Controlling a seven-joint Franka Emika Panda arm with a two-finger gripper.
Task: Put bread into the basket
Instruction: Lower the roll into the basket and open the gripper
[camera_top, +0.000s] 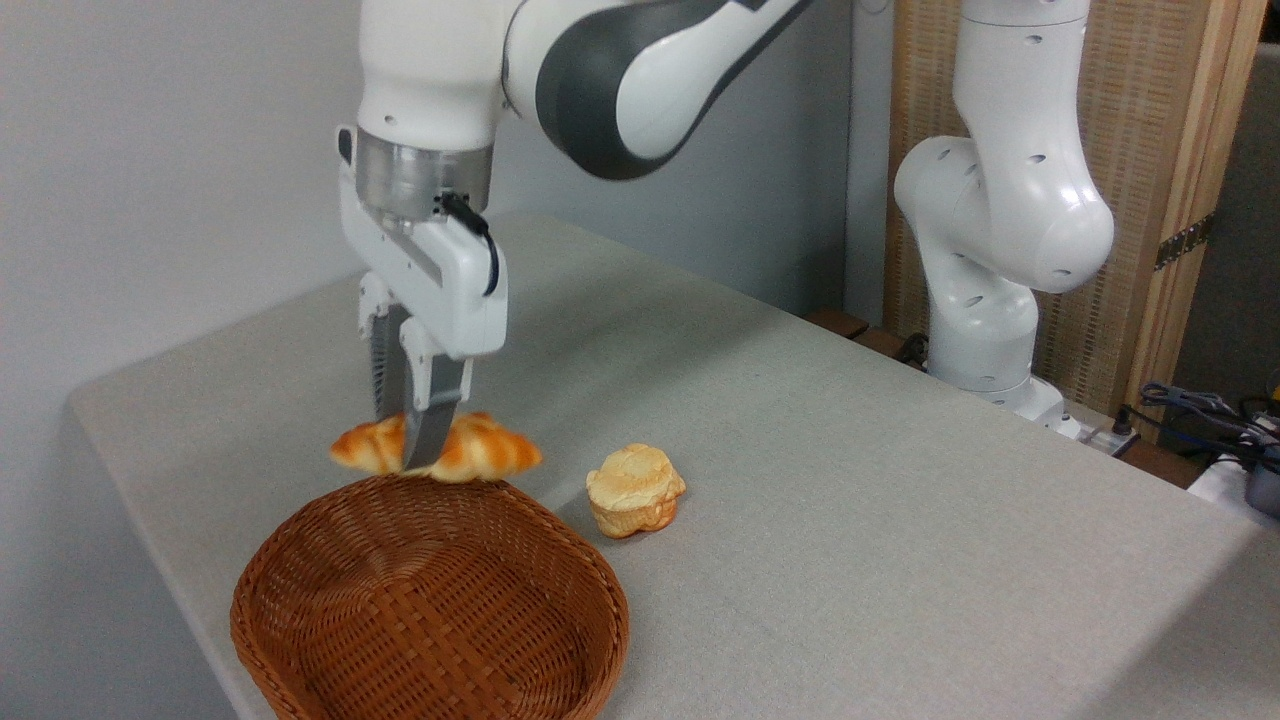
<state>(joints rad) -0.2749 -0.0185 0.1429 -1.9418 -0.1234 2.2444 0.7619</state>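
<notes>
My gripper (418, 455) squeezes the bread (440, 450) around its middle, left of centre, just above the basket (430, 600) rim. It looks light, shiny, maybe slippery, so I think the middle is best.

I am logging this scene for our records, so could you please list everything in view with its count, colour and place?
bread: one, golden-orange, held above the basket's far rim.
basket: one, reddish-brown wicker, near edge of the table, nothing inside.
bun: one, pale yellow, on the table right of the basket.
table: one, grey.
cables: a few, dark, far right past the table.
wall panel: one, tan woven with a wooden frame, behind the arm's base.
arm: one, white and grey, base at back right.
tool: one, white with grey fingers, shut on the bread.
</notes>
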